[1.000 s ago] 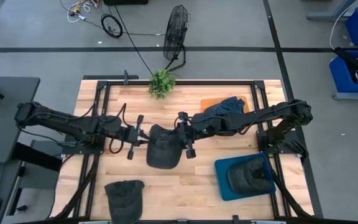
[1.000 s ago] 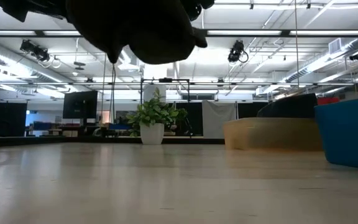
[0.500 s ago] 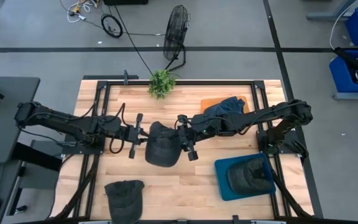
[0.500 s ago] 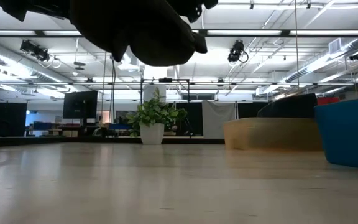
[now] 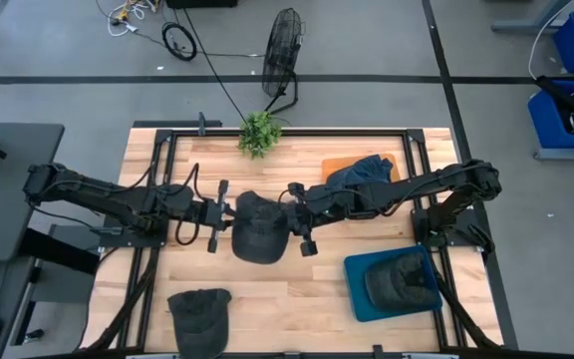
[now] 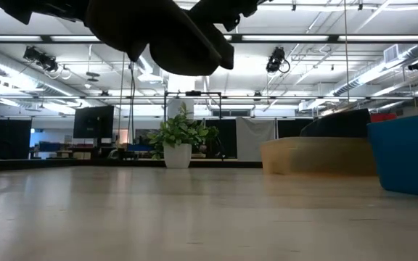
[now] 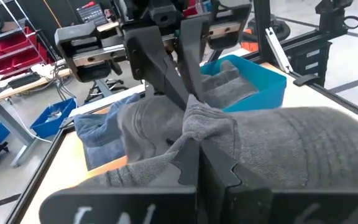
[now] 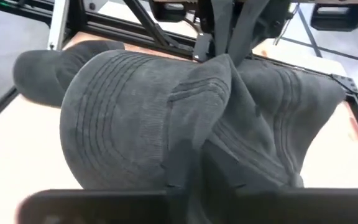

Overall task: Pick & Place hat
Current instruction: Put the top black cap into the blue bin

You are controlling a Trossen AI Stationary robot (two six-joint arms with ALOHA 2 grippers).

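A dark grey cap hangs in the air above the middle of the table, between my two grippers. My left gripper comes at it from the table's left and is shut on it. My right gripper comes from the right and is shut on it too. The low view shows the cap well above the tabletop. The right wrist view shows its stitched brim and crown. My left gripper pinches a bunched fold of the cap's cloth between its two fingers, coming level from the table's left. The cap is lifted clear of the table. My right gripper pinches a raised fold of the cap between its two fingers, level from the table's right, opposite the left gripper. The cap's brim sags beside the hold.
A second dark cap lies at the near left. A blue tray at the near right holds another cap. An orange tray at the far right bears a dark cap. A small plant stands at the far edge.
The cap has shifted a little toward the table's far edge while held in my left gripper, and its hanging part has drawn up slightly. My left gripper has stayed shut on it, and my right gripper has closed further on it.
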